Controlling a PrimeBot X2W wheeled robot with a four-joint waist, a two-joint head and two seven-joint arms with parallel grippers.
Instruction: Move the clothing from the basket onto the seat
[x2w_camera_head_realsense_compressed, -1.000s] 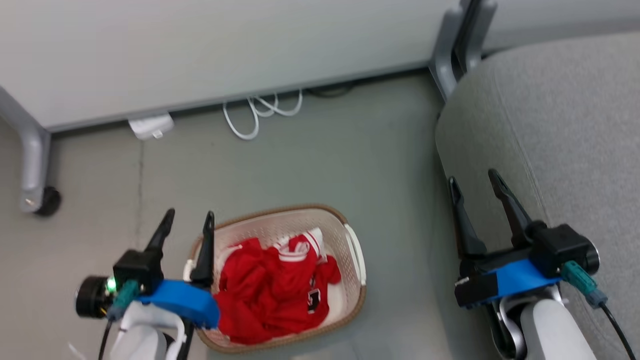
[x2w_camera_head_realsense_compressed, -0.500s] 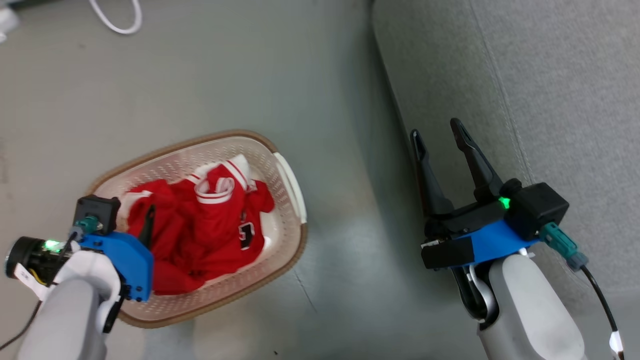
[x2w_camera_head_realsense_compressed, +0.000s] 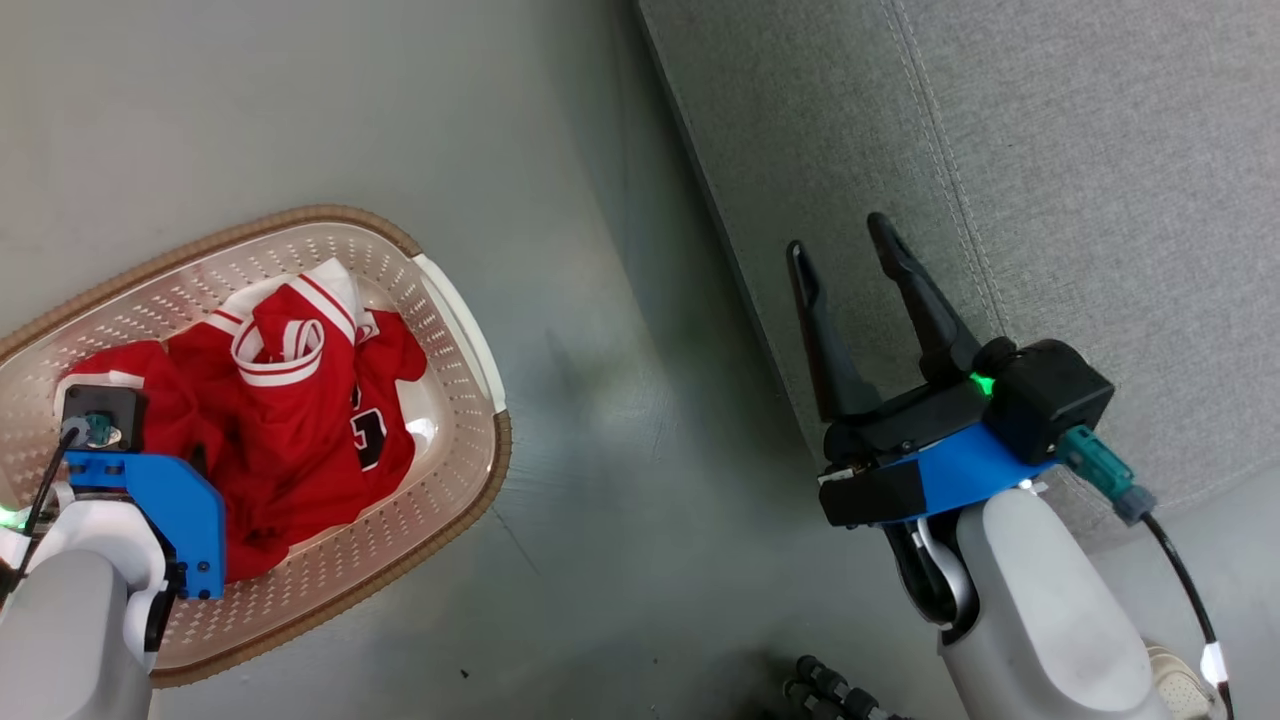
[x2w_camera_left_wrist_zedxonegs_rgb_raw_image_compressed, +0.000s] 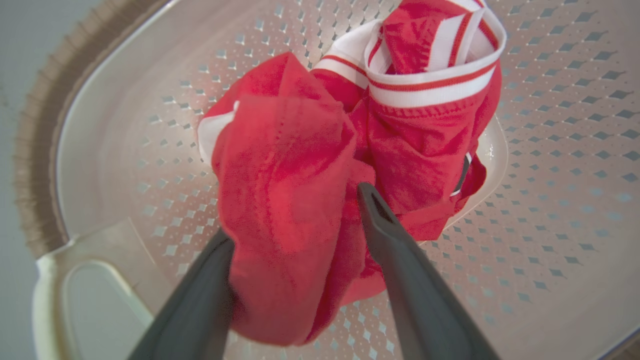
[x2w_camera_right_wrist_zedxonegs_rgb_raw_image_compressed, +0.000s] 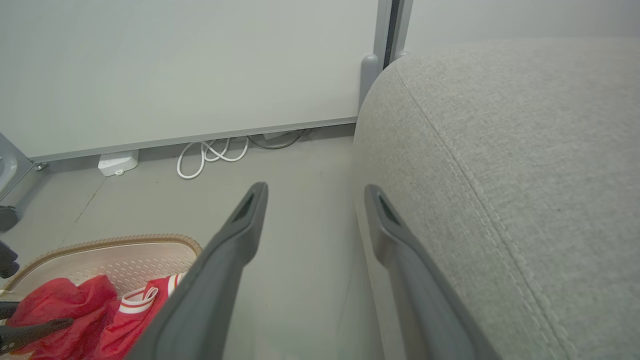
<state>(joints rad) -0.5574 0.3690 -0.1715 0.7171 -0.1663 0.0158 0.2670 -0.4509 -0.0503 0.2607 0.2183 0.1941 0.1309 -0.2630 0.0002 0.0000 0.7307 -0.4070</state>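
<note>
Straddling clothing (x2w_camera_left_wrist_zedxonegs_rgb_raw_image_compressed: 425, 130) fold, left pincer (x2w_camera_left_wrist_zedxonegs_rgb_raw_image_compressed: 295, 212) spread; right pincer (x2w_camera_head_realsense_compressed: 838, 236) spread; basket (x2w_camera_head_realsense_compressed: 455, 440) lengthwise toward seat (x2w_camera_head_realsense_compressed: 1050, 150)

I am facing a smooth grey floor (x2w_camera_head_realsense_compressed: 600, 420) catching a soft sheen. A pale wall panel (x2w_camera_right_wrist_zedxonegs_rgb_raw_image_compressed: 175, 65) is rising behind it; a looped white cable (x2w_camera_right_wrist_zedxonegs_rgb_raw_image_compressed: 210, 155) and a small white box (x2w_camera_right_wrist_zedxonegs_rgb_raw_image_compressed: 118, 162) are lying along its foot.

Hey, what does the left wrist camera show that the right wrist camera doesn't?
Left wrist view: a fold of the clothing sitting between the left gripper's parted jaws, plus the basket's white handle. Right wrist view: the right gripper, jaws open and empty, the grey seat, a wall and a white cable. Both: the red clothing in the basket, with the left gripper at it.
</note>
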